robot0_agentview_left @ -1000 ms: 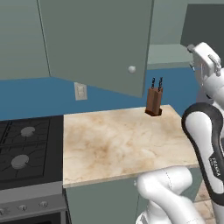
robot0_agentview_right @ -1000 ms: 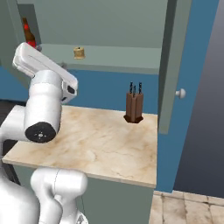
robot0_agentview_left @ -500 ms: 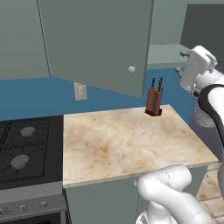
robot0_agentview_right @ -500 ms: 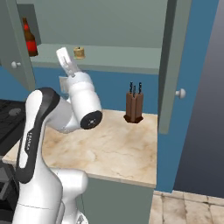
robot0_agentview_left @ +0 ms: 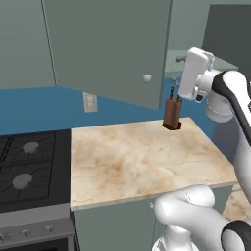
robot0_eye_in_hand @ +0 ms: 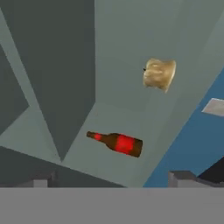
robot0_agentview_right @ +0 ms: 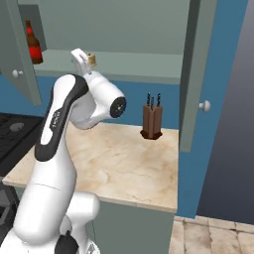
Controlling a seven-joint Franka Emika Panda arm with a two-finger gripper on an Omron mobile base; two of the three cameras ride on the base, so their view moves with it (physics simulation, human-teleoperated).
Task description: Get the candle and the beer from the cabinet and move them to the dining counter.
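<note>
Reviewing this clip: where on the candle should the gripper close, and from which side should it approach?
Grip the candle across its short round sides, coming straight in from the open front of the cabinet. It stands alone on the shelf, apart from the beer, and the gripper is open.

The left base view looks from behind the arm, forward and down over the tabletop (robot0_agentview_left: 132, 157), with the stove (robot0_agentview_left: 24, 166) at its left. The right base view looks at the same tabletop (robot0_agentview_right: 114, 158) from the other side. Both share the knife block (robot0_agentview_left: 172, 113) and the open cabinet (robot0_agentview_right: 124, 64). The hand view is rolled and looks closely into the cabinet shelf (robot0_eye_in_hand: 127, 105), where the beer (robot0_eye_in_hand: 117, 143) and the candle (robot0_eye_in_hand: 159, 74) appear sideways.
</note>
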